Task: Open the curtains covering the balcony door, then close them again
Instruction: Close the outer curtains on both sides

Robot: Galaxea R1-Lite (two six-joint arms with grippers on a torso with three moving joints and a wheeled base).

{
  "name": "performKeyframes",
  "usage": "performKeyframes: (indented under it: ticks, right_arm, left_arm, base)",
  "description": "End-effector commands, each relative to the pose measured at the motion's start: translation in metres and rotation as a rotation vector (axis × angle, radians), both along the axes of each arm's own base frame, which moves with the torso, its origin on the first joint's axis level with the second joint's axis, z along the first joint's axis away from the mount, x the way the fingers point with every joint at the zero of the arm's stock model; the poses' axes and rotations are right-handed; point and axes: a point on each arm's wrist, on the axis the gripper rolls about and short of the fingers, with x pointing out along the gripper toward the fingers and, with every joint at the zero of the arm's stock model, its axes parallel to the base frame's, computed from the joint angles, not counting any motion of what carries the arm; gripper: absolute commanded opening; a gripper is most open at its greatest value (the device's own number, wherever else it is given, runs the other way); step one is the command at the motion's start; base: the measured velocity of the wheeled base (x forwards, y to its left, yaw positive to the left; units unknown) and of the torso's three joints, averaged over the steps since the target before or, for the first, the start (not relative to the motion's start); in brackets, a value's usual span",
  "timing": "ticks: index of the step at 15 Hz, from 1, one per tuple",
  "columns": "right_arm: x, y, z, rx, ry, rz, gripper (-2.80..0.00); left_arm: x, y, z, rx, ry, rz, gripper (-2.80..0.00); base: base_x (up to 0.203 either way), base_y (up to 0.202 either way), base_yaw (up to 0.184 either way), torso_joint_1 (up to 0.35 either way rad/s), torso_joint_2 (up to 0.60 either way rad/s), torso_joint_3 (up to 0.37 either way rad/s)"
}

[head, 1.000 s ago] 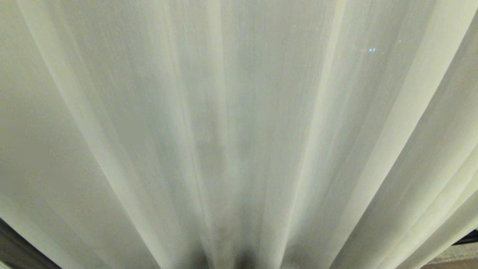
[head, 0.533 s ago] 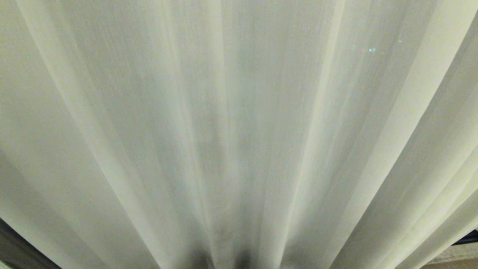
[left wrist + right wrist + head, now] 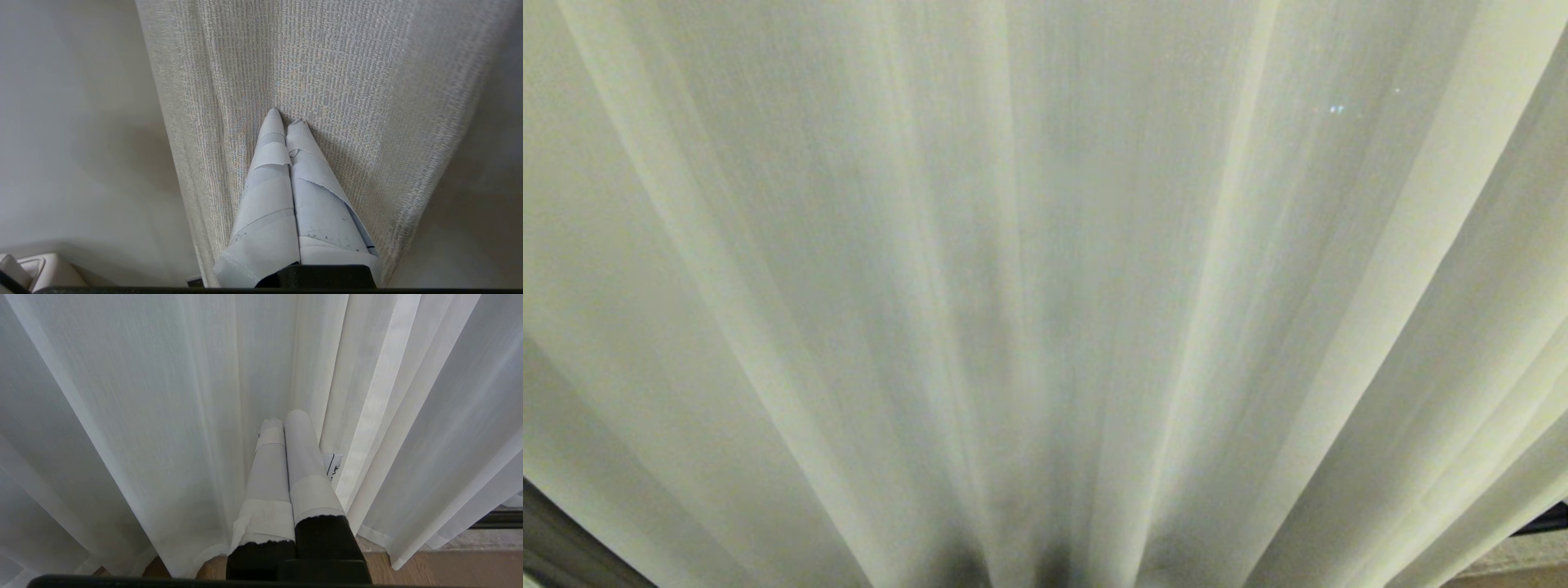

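The curtains (image 3: pixel 1045 245) hang shut across the whole head view, a sheer layer in long soft folds; they look light and limp, so they would slide along rather than lift, best taken at a hemmed edge. The left gripper (image 3: pixel 286 118) points its tip against the coarser woven layer (image 3: pixel 318 73), jaws pressed together, holding nothing. The right gripper (image 3: pixel 284 418), jaws likewise together, rests low among sheer folds near the floor (image 3: pixel 441 569).
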Motion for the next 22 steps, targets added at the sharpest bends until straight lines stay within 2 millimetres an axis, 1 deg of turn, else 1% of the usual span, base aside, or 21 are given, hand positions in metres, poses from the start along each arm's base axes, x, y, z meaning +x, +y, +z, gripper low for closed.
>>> performKeyframes:
  ticks: [1,3,6,9,11,13,16,20,22]
  right_arm:
    - [0.0,0.0,0.0,0.0,-0.001,0.0,-2.8]
    - [0.0,0.0,0.0,0.0,-0.001,0.0,-2.8]
    - [0.0,0.0,0.0,0.0,-0.001,0.0,-2.8]
    - [0.0,0.0,0.0,0.0,-0.001,0.0,-2.8]
    - [0.0,0.0,0.0,0.0,-0.001,0.0,-2.8]
    - [0.0,0.0,0.0,0.0,-0.001,0.0,-2.8]
    - [0.0,0.0,0.0,0.0,-0.001,0.0,-2.8]
    - [0.0,0.0,0.0,0.0,-0.001,0.0,-2.8]
    - [0.0,0.0,0.0,0.0,-0.001,0.0,-2.8]
  left_arm:
    - [-0.008,-0.002,0.005,0.009,-0.004,0.019,-2.8]
    - [-0.017,-0.005,0.011,0.017,-0.006,0.057,-2.8]
    - [-0.023,-0.007,0.015,0.021,-0.013,0.143,-2.8]
    - [-0.028,-0.004,0.014,0.02,-0.015,0.158,-2.8]
    - [-0.027,0.0,0.01,0.011,-0.018,0.149,-2.8]
    - [-0.021,0.006,0.002,-0.005,-0.022,0.083,-2.8]
    - [-0.009,0.011,-0.008,-0.024,-0.032,-0.06,-2.8]
    - [0.012,0.022,-0.013,0.13,-0.116,-0.146,-2.8]
    - [0.017,0.02,-0.013,0.136,-0.117,-0.167,-2.8]
  base:
    - [0.0,0.0,0.0,0.0,0.0,0.0]
    - [0.0,0.0,0.0,0.0,0.0,0.0]
    - [0.0,0.0,0.0,0.0,0.0,0.0]
    - [0.0,0.0,0.0,0.0,0.0,0.0]
    - [0.0,0.0,0.0,0.0,0.0,0.0]
    - [0.0,0.0,0.0,0.0,0.0,0.0]
    - [0.0,0.0,0.0,0.0,0.0,0.0]
    - [0.0,0.0,0.0,0.0,0.0,0.0]
    - [0.0,0.0,0.0,0.0,0.0,0.0]
